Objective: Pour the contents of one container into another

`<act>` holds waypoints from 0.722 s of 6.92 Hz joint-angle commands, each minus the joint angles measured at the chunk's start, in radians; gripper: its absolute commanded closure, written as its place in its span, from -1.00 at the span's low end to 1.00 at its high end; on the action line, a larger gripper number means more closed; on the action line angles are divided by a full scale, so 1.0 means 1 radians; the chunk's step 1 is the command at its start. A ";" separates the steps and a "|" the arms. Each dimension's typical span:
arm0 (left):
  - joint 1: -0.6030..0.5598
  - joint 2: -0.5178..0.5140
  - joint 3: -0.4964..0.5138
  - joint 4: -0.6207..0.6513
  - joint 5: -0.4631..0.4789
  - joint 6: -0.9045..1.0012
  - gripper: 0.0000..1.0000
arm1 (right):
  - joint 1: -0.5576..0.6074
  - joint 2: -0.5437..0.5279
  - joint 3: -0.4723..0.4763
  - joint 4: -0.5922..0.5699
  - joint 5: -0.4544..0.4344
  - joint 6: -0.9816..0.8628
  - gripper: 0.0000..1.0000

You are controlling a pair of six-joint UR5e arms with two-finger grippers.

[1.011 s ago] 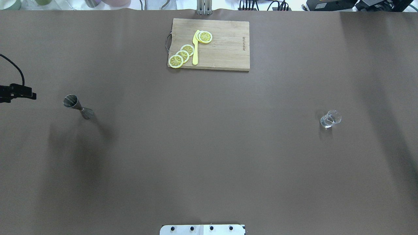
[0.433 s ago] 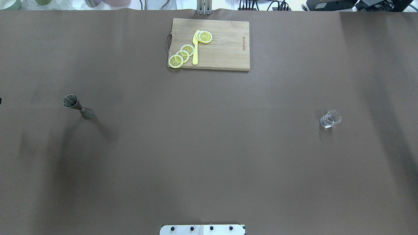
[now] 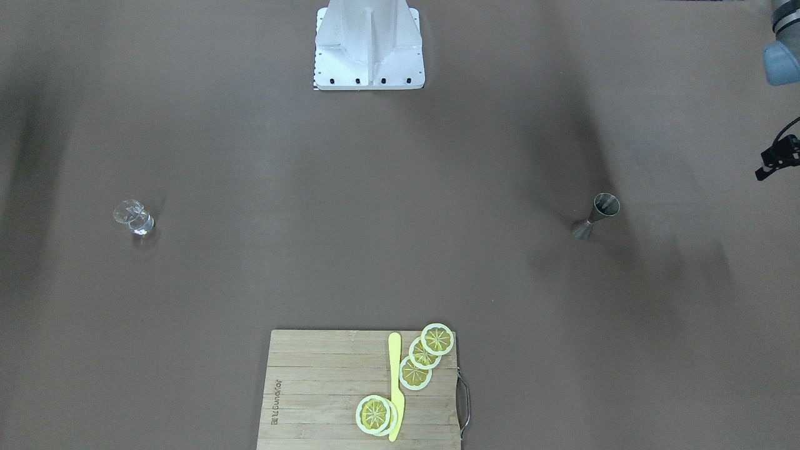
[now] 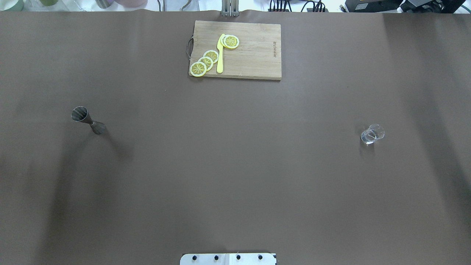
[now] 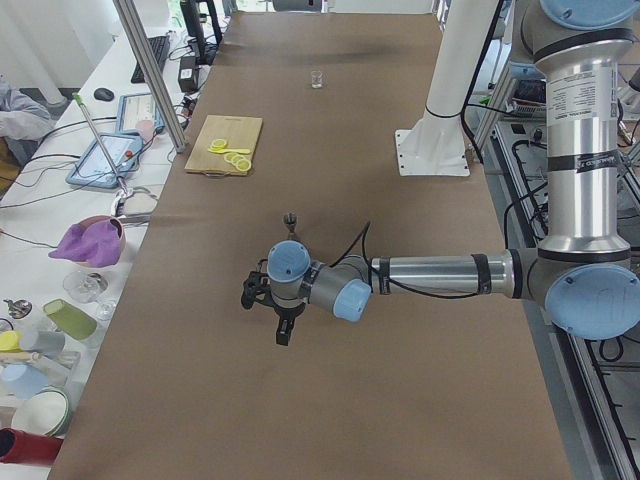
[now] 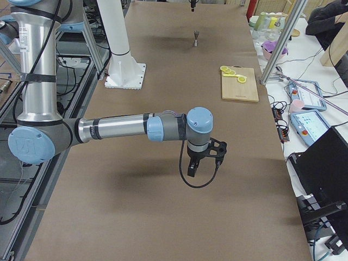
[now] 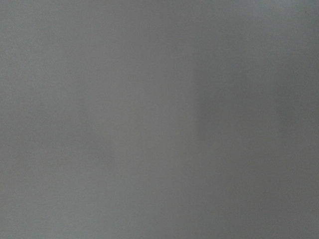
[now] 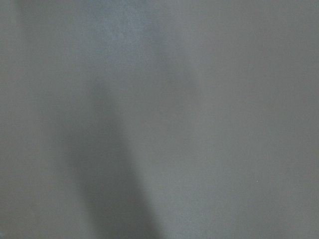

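A steel jigger stands upright on the table's left half, also seen in the front view. A small clear glass stands on the right half. My left gripper points down over bare table, short of the jigger and apart from it. My right gripper hangs over bare table with nothing near it. Both show clearly only in the side views, and both are open. Each wrist view shows only brown table surface.
A wooden cutting board with lemon slices and a yellow knife lies at the far middle edge. The robot's white base stands at the near edge. A side bench beyond the table's far edge holds cups and tablets.
The black part of my left arm at the overhead view's left edge has slid out of that view. The jigger and the glass have not moved.
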 commanded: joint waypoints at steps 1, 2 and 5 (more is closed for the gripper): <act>-0.034 -0.004 0.054 0.061 -0.027 0.145 -0.95 | 0.000 -0.001 -0.001 0.000 0.003 0.000 -1.00; -0.046 -0.033 0.056 0.127 -0.055 0.151 -0.95 | 0.000 -0.001 -0.001 -0.001 0.004 0.000 -1.00; -0.067 -0.028 0.068 0.128 -0.053 0.150 -0.95 | 0.000 -0.002 -0.003 -0.001 0.013 -0.002 -1.00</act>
